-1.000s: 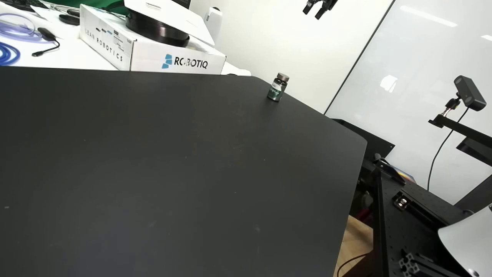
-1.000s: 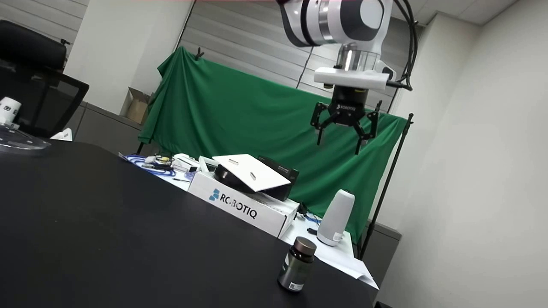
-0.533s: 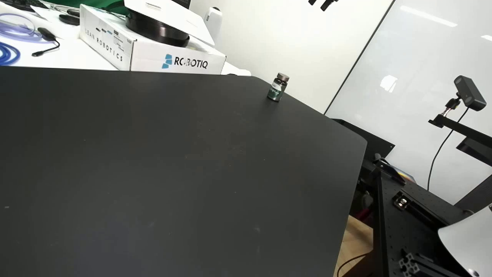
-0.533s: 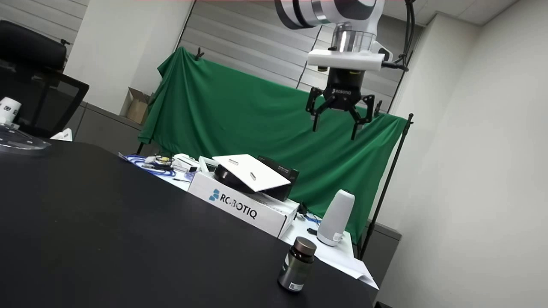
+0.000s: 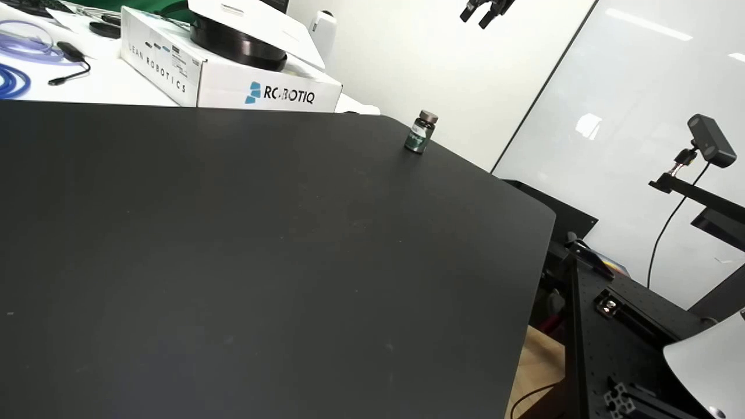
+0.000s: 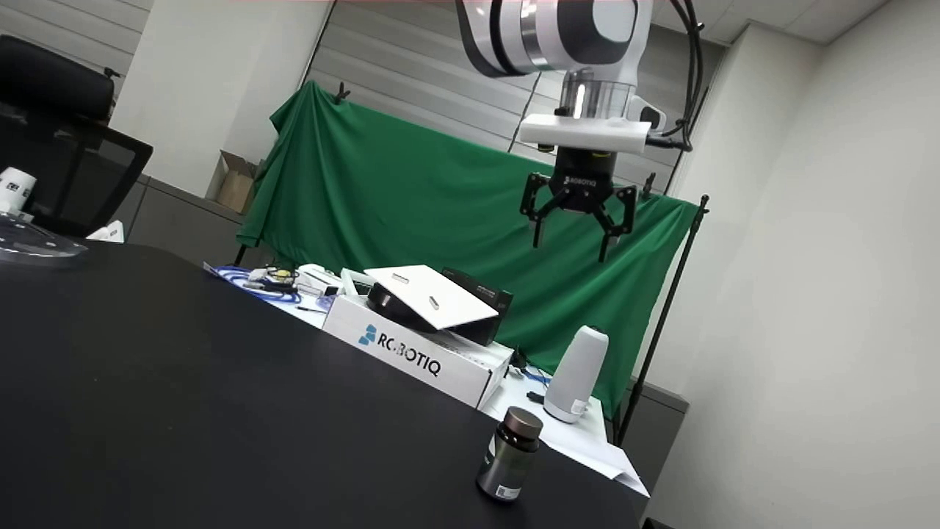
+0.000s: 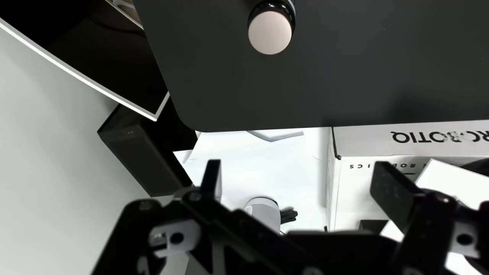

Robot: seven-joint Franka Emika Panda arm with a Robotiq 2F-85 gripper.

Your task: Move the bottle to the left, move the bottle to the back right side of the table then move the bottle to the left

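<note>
On the black table, near a corner, the bottle stands upright; beyond the edge sits a white box. Higher up, the gripper hangs, its 2 fingers spread, with a green cloth behind.

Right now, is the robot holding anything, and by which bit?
Nothing. The gripper hangs open with nothing in it, and the bottle stands on the black table, apart from it.
</note>
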